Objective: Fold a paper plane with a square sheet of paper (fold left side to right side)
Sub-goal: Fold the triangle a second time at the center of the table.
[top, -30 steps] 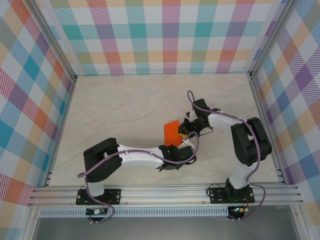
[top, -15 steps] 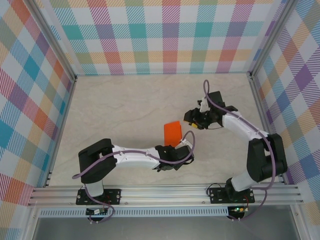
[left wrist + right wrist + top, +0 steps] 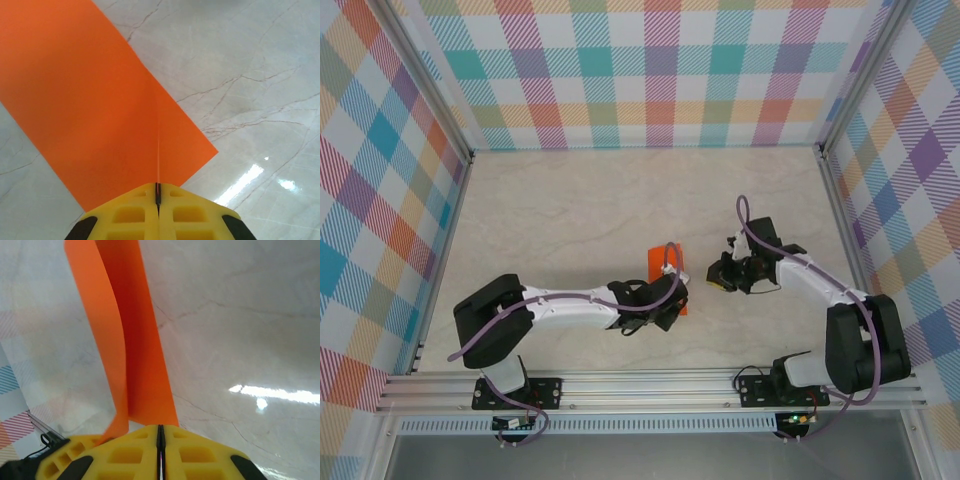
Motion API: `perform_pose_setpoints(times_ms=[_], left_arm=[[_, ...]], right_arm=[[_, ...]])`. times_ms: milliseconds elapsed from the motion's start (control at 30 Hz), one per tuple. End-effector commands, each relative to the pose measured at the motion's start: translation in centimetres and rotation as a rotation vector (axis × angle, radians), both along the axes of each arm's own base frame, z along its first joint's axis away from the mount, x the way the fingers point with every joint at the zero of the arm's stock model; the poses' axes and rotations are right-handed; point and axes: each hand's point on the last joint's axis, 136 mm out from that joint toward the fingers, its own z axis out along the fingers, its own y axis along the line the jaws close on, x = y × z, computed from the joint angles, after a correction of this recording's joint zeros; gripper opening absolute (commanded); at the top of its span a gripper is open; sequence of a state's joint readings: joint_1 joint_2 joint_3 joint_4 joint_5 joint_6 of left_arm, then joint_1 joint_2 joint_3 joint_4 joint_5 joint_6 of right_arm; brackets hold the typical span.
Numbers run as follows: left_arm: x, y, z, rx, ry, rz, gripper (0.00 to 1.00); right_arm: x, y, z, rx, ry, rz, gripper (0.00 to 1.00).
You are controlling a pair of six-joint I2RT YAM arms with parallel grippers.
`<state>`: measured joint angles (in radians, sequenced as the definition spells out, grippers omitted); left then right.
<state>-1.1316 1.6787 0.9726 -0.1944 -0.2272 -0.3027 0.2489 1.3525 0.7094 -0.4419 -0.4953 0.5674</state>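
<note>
Right gripper (image 3: 160, 440) has drawn back to the right, jaws closed, with the square sheet of paper (image 3: 100, 90) now apart ahead of it. Left gripper (image 3: 158, 197) is pinched onto the sheet's near edge on the table (image 3: 570, 210).

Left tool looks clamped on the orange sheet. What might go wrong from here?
1. The left tool is shut on the square sheet of paper where a raised ridge runs into it; dragging may tear it or set a stray crease.
2. In the right wrist view one layer appears to curl up off the table, so the fold could spring open.
3. The right tool, shut, could shove the sheet if it sweeps in.
</note>
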Motion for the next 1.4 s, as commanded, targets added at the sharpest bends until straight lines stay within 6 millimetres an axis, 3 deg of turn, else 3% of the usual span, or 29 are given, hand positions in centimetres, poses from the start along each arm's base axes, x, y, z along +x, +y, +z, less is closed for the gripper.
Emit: perform_pose_setpoints(times_ms=[0,200,533,967,1367], left_arm=[[0.0,-0.4,1.5,-0.12,0.037,0.015,0.02],[0.6,0.7,1.6,-0.183,0.079,0.042,0.01],[1.2,2.2,1.3,-0.209,0.112,0.077,0.0],[2.3,4.2,0.2,-0.182,0.141,0.127,0.0],[3.4,4.9,-0.8,-0.178,0.157,0.15,0.0]], right_arm=[[-0.6,1.2,0.3,0.071,-0.015,0.025,0.08],[-2.0,3.4,-1.5,0.104,0.037,0.069,0.0],[-2.9,5.8,-3.7,0.058,0.094,0.131,0.0],[-3.9,5.2,-5.9,-0.059,0.162,0.158,0.0],[-4.7,4.6,-7.0,-0.126,0.197,0.179,0.0]])
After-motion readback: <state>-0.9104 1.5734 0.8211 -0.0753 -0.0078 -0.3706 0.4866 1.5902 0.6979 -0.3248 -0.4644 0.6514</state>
